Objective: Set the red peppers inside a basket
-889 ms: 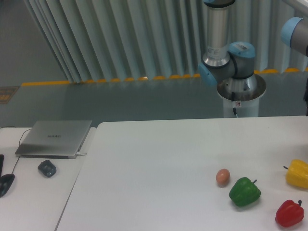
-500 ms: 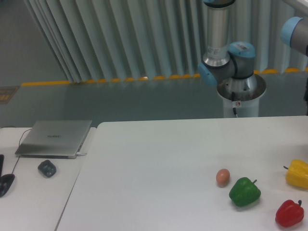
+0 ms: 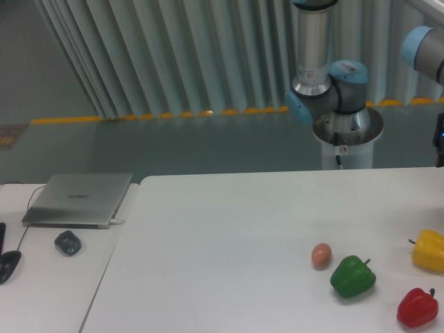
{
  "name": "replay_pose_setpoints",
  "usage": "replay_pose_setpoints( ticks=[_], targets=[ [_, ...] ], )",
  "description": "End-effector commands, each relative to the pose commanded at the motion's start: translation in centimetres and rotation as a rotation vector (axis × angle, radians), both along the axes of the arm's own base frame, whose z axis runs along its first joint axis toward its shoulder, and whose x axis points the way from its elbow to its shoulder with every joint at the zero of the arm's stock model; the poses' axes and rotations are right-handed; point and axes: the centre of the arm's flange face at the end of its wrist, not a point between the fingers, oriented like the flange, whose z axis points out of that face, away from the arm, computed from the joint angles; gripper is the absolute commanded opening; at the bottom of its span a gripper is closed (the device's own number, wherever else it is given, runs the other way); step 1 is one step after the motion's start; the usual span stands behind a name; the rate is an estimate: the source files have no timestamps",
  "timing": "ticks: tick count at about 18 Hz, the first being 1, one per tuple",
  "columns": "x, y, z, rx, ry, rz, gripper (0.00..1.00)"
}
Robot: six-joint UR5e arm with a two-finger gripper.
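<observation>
Since the gripper is out of view, its fingers' state unknowable, the approach to the red pepper, lying beside the green pepper, should straddle its body, clear of that neighbour.

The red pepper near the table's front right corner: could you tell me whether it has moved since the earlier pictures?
No. The red pepper keeps its place beside the green pepper.

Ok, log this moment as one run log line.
stage: pre-grasp | red pepper: on table, untouched, right of green pepper | basket: not in view | tool: not in view
</observation>
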Motion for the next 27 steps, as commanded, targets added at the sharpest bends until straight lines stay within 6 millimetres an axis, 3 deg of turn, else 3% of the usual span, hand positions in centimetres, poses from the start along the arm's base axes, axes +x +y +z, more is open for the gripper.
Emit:
replay_pose_setpoints(
  ticks=[7, 14, 18, 24, 27],
  targets=[
    [1.4, 1.9, -0.3, -0.006, 0.001, 0.212, 1.0],
    [4.4, 7.5, -1.8, 0.02, 0.042, 0.355, 1.0],
    [3.1, 9.9, -2.9, 0.079, 0.103, 0.374, 1.0],
    [1.1, 14.2, -1.9, 0.114, 0.191, 0.266, 1.0],
    [1.1, 16.1, -3.3, 0.054, 0.274, 0.184, 1.0]
  ],
)
